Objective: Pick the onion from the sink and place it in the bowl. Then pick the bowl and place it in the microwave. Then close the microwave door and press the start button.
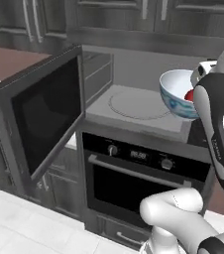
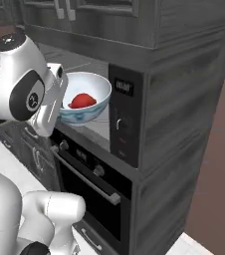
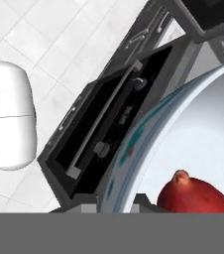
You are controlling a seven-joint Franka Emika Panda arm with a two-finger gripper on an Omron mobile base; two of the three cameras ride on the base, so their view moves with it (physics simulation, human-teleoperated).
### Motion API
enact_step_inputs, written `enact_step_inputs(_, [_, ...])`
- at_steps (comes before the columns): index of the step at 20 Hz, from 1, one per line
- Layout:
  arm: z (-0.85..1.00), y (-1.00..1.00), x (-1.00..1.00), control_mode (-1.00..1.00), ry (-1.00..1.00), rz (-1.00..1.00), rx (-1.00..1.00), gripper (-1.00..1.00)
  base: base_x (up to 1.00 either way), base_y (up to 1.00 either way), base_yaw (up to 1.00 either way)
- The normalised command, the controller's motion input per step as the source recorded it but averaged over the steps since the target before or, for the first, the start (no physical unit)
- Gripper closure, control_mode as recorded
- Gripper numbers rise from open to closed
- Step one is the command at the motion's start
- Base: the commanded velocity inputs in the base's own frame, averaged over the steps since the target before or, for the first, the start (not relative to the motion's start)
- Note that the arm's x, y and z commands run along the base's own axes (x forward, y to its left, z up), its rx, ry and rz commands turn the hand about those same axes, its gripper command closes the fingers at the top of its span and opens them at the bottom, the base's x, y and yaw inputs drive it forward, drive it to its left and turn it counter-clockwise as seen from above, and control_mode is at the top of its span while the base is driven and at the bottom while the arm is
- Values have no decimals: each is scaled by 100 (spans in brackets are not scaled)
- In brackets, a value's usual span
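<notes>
Onion [image 2: 82,100] sits in bowl [image 2: 86,97], bowl held up in front of microwave [image 1: 134,94] opening, toward its right side, above cavity floor w/ turntable [image 1: 139,104] behind and left of it. Microwave door [image 1: 44,116] swung open to left (hinged on left side). Control panel [image 2: 125,117] right of opening, just beside bowl. Oven [image 1: 143,173] directly below microwave, knobs along its top, handle under them. Cabinets [image 1: 109,15] above. Gripper [image 3: 115,202] at bowl's rim, onion inside just right of it in hand view.
</notes>
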Motion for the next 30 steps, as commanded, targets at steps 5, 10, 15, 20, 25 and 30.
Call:
enact_step_inputs(5, [0,0,0,100,0,0,0,100,-34,35,-61])
enact_step_inputs(10, [0,0,0,100,0,0,0,100,-13,60,-52])
enact_step_inputs(15, [0,0,0,100,0,0,0,100,-2,67,-41])
enact_step_inputs(20, [0,0,0,100,0,0,0,100,2,32,-22])
enact_step_inputs(25, [0,0,0,100,0,0,0,100,-35,1,-6])
enact_step_inputs(30, [0,0,0,100,0,0,0,100,-21,10,0])
